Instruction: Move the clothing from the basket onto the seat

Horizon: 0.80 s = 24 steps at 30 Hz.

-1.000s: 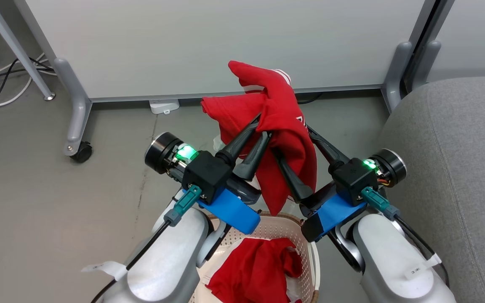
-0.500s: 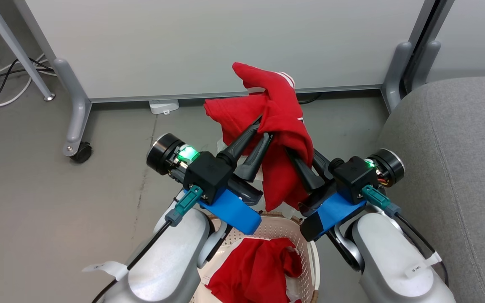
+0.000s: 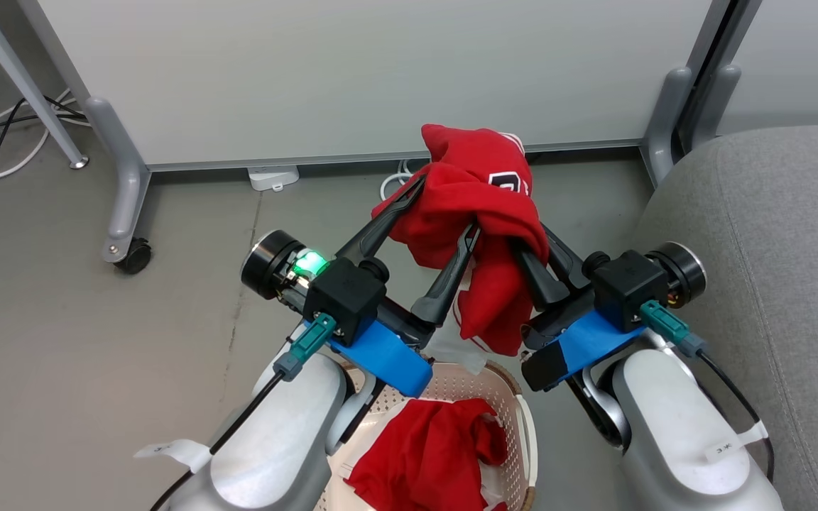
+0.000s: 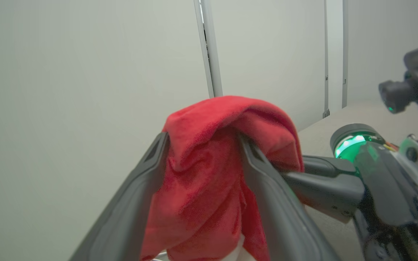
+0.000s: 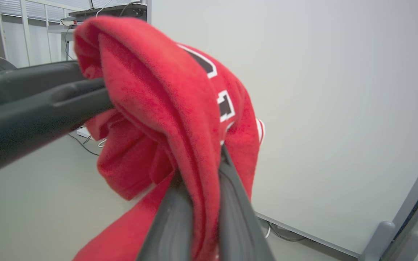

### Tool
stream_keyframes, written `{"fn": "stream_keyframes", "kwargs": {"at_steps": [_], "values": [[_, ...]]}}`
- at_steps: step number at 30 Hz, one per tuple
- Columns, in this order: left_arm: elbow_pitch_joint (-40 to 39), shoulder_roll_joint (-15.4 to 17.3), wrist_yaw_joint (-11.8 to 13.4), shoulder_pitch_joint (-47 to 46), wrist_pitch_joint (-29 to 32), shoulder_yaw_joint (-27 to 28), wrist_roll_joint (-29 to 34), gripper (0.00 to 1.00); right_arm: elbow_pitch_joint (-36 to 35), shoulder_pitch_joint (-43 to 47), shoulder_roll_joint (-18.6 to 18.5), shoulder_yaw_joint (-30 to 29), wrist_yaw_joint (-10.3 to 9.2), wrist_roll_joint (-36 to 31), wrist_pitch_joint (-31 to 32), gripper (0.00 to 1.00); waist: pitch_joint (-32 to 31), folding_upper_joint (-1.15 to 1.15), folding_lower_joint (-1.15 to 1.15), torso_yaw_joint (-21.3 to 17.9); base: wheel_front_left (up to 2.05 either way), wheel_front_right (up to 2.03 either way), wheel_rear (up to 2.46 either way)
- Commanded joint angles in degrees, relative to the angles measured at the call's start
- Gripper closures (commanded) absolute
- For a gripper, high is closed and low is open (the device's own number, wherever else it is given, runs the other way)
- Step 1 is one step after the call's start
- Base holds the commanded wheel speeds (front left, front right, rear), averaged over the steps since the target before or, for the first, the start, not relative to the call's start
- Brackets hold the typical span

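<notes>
Your right hand [image 5: 201,168] is clamped on a fold of the red jersey [image 3: 483,202], its two fingers pressed together with the cloth between them. Your left hand [image 3: 449,207] has its fingers wide apart. The jersey hangs from your right hand, only touching the left fingertips rather than pinched between them. The jersey is up in the air above the floor [image 3: 96,341], just beyond the far end of the basket [image 3: 525,426], with its tail dangling towards the rim. More red clothing [image 3: 430,458] lies bunched inside the basket. The grey seat [image 3: 771,270] is to your right, apart from the jersey.
</notes>
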Motion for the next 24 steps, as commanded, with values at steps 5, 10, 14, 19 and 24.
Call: {"fn": "stream_keyframes", "kwargs": {"at_steps": [5, 10, 14, 19, 24], "values": [[0.1, 0.9, -0.1, 1.3, -0.3, 0.5, 0.5, 0.0, -1.7, 1.4, -0.2, -3.1, 0.03, -1.3, 0.0, 1.0, 0.6, 0.0, 0.0, -1.5, 0.0, 0.0, 0.0], [0.1, 1.6, -0.1, 2.2, -0.3, 0.3, 0.8, 0.0, -3.2, 2.4, -0.2, -6.6, 0.03, -2.7, 0.0, 1.0, 1.2, 0.0, 0.0, -4.6, 0.0, 0.0, 0.0], [0.0, 1.9, -0.1, 2.4, -0.3, -0.5, 1.0, 0.0, -4.7, 3.4, -0.2, -9.6, 0.03, -4.1, 0.0, 1.0, 1.8, 0.0, 0.0, -8.0, 0.0, 0.0, 0.0], [-0.1, 2.5, -0.1, 2.2, -0.3, -1.9, 1.0, 0.0, -6.6, 4.5, -0.1, -12.8, 0.03, -4.6, 0.0, 1.0, 2.9, 0.0, 0.0, -12.7, 0.0, 0.0, 0.0], [0.1, 2.9, -0.1, 1.7, -0.3, -3.8, 0.8, 0.0, -8.1, 5.9, -0.1, -15.1, 0.03, -5.0, 0.0, 1.0, 3.5, 0.0, 0.0, -17.2, 0.0, 0.0, 0.0]]}}
